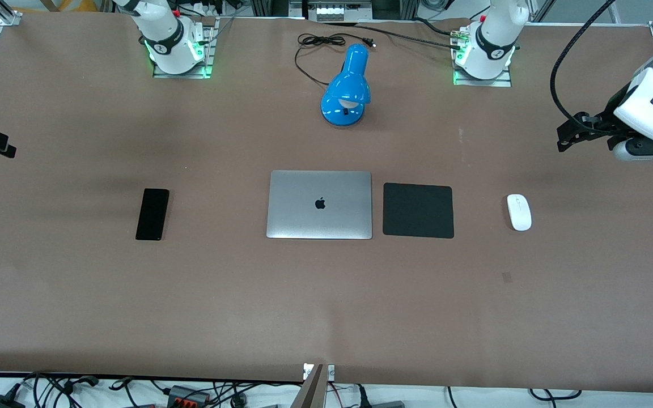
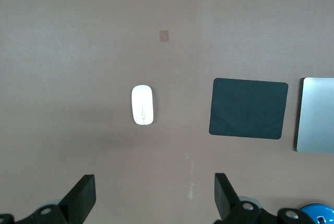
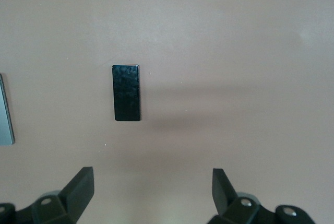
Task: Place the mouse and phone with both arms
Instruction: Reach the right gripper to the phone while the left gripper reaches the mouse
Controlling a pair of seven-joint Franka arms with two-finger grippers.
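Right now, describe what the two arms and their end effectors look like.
Both arms are glossy white with black joint bands, and green lights glow at their bases. The left arm carries a thick black cable looping above it and ends in a black left end effector with two flat, wedge-shaped fingers. The right end effector is the same black two-finger type; only its black tip shows in the front view.

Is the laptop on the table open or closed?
Closed. The laptop lies flat with its silver lid down and the logo on top; no screen or keyboard shows.
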